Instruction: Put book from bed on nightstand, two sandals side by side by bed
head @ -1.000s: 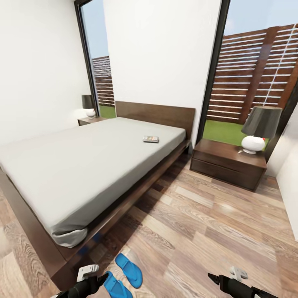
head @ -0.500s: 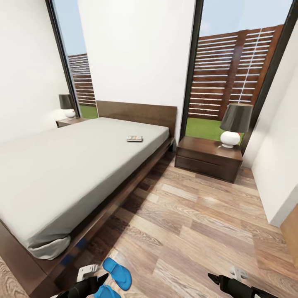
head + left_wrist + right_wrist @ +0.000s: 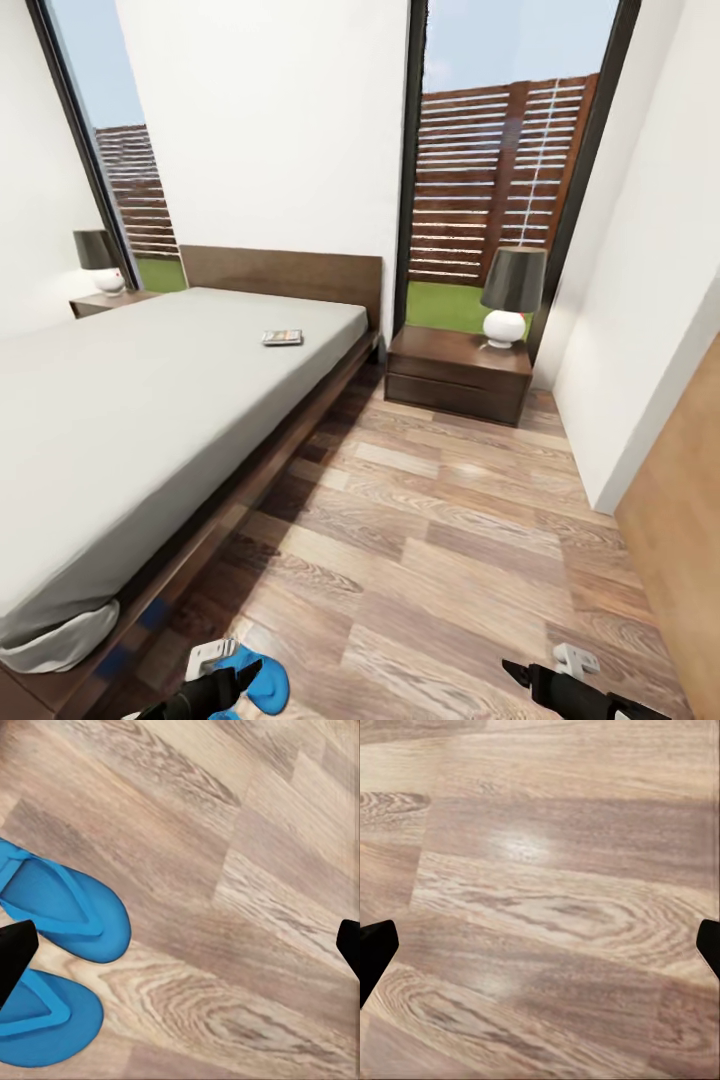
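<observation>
The book [image 3: 282, 338] lies flat on the pale mattress of the bed [image 3: 150, 400], near the headboard and the bed's right edge. One nightstand [image 3: 458, 372] stands right of the bed, another [image 3: 100, 301] at its far left. A blue sandal [image 3: 262, 675] peeks in at the lower edge, on the floor by the bed's foot corner, beside my left gripper [image 3: 225, 672]. The left wrist view shows two sandals [image 3: 64, 900] [image 3: 45, 1020] lying on the planks below my open left gripper [image 3: 180, 949]. My right gripper [image 3: 545, 672] [image 3: 540, 945] hangs open over bare floor.
A dark-shaded lamp [image 3: 510, 295] with a white base stands on the right nightstand, and a similar lamp [image 3: 98, 258] on the left one. A white wall [image 3: 640, 330] and a light wood panel [image 3: 680, 520] close the right side. Plank floor [image 3: 450, 530] runs between bed and wall.
The camera has swung to the right, so bed, book and nightstands sit further left in the picture and the sandals have slid to the lower edge. Both grippers keep their pose.
</observation>
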Motion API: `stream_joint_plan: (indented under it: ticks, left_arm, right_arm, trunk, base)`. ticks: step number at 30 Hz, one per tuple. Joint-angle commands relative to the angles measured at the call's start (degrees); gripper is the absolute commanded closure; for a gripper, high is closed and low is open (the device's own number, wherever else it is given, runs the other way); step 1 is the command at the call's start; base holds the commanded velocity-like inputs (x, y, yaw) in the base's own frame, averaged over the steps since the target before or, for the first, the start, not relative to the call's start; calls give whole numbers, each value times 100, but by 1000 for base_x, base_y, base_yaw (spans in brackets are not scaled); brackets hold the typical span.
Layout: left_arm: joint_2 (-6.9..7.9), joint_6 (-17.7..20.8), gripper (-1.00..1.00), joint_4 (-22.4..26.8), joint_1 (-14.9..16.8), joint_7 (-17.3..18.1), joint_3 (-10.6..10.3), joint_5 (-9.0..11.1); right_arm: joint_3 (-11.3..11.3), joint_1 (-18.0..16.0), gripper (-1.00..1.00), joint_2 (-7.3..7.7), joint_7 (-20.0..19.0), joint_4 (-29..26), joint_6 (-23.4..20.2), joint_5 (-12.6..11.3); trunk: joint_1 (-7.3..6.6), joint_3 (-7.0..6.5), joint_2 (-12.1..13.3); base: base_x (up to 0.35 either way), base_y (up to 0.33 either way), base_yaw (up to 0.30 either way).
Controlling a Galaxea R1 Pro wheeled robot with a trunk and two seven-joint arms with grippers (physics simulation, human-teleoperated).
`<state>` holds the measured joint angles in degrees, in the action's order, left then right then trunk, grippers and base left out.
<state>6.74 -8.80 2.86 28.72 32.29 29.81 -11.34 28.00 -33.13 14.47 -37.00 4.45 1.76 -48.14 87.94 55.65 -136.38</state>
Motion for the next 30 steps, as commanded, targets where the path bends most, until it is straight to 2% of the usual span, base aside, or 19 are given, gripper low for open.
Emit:
stream_joint_plan:
  ticks: [1, 30]
  left_arm:
    - [2, -37, -100, -5, 2, 12, 42, -61]
    - [2, -36, -100, -5, 2, 13, 42, -61]
  right_arm:
    - [48, -9, -100, -5, -35, 24, 18, -41]
    - [48, -9, -100, -6, -35, 22, 19, -40]
  trunk:
    - [-1, 5, -2]
    - [-1, 5, -2]
  base:
    - [0, 0, -279]
    - [0, 0, -279]
